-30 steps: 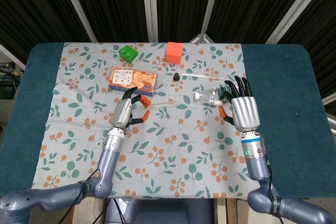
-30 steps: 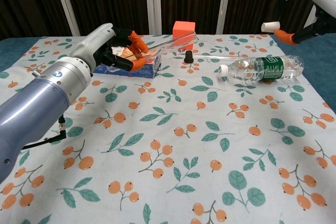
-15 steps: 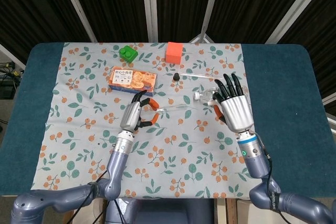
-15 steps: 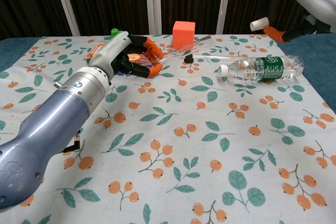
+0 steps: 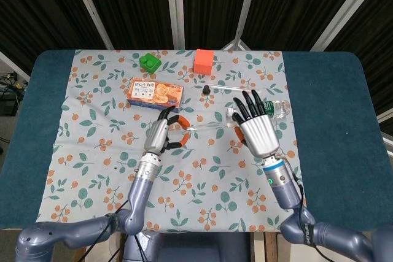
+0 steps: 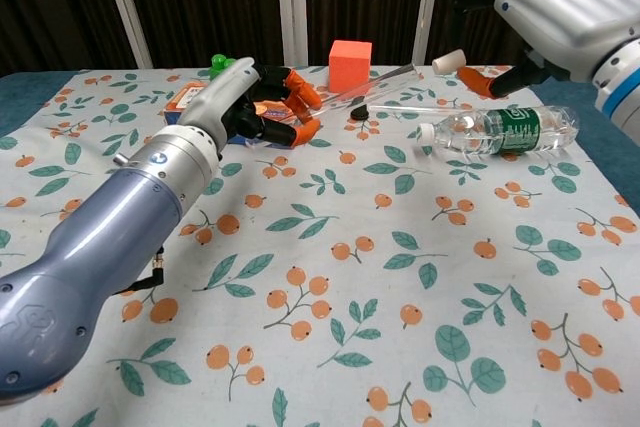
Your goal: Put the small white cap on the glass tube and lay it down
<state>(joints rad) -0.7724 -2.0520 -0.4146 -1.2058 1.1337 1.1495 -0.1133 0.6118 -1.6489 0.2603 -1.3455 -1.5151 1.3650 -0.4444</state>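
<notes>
My left hand point(image 5: 164, 132) point(image 6: 255, 107) grips one end of a thin glass tube point(image 5: 206, 127) point(image 6: 360, 89) and holds it above the table, its free end pointing right. My right hand point(image 5: 255, 130) point(image 6: 555, 12) pinches the small white cap point(image 6: 447, 62) between thumb and a finger, its other fingers spread. In the chest view the cap sits a short gap to the right of the tube's free end. In the head view the cap shows at the tip of the right thumb.
A water bottle point(image 5: 273, 108) point(image 6: 500, 130) lies under the right hand. A second glass tube point(image 5: 230, 87) point(image 6: 430, 105) and a black cap point(image 5: 207, 90) point(image 6: 360, 107) lie behind. Further back are an orange cube point(image 5: 203, 61), a green block point(image 5: 149, 61) and a biscuit box point(image 5: 154, 92).
My right hand has carried the white cap leftward, close to the tube's free end. My left hand has shifted the tube slightly right and nearer the middle.
</notes>
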